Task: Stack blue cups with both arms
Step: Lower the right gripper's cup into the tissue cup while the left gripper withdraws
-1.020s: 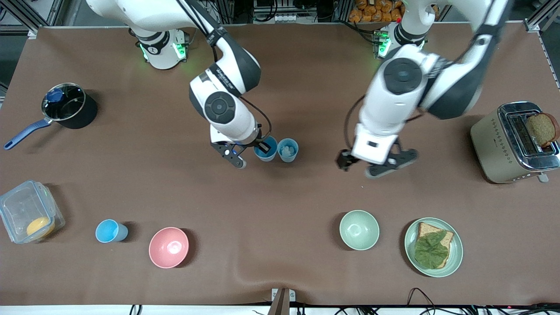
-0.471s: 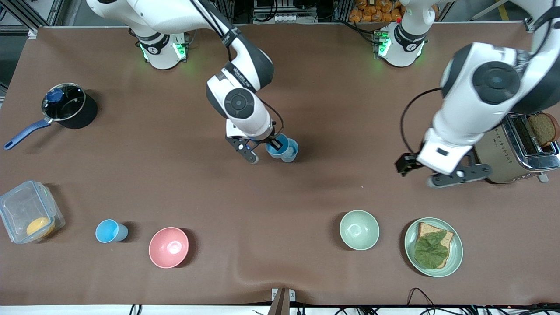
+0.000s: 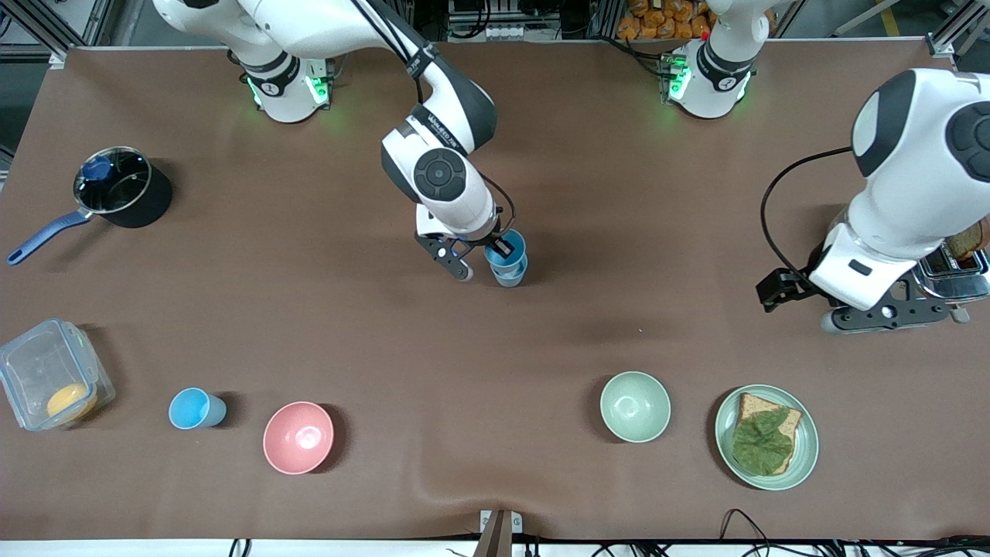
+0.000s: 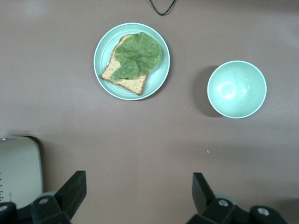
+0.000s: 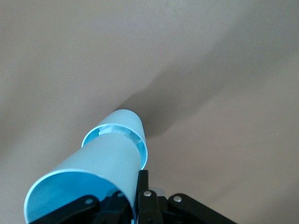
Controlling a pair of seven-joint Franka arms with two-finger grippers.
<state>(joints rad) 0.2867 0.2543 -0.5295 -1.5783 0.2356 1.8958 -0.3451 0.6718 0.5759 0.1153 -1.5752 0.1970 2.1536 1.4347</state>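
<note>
The right gripper (image 3: 486, 259) is in the middle of the table, and its jaws are pinched on the rim of a blue cup (image 3: 504, 249). That cup is upright and its bottom end pokes into the mouth of a second blue cup (image 3: 510, 272) that stands on the brown table (image 3: 495, 340). In the right wrist view the held cup (image 5: 88, 179) fills the near part of the picture, and the second cup (image 5: 126, 133) sits at its tip with a dark shadow stretching away from it. A third blue cup (image 3: 193, 408) stands by itself toward the right arm's end of the table, near the front camera, just beside a pink bowl (image 3: 298, 437). A clear box (image 3: 50, 384) with something yellow in it sits close to that cup too. A black pot (image 3: 116, 193) with a blue handle is farther from the front camera at the same end. The left gripper (image 3: 889, 316) hangs up in the air by the toaster (image 3: 947, 267) at the left arm's end, and its jaws are wide open with nothing in them. The left wrist view looks down past the open fingers (image 4: 70, 193) at a green bowl (image 4: 237, 88) and a green plate (image 4: 105, 53) with bread and a leaf on it.
</note>
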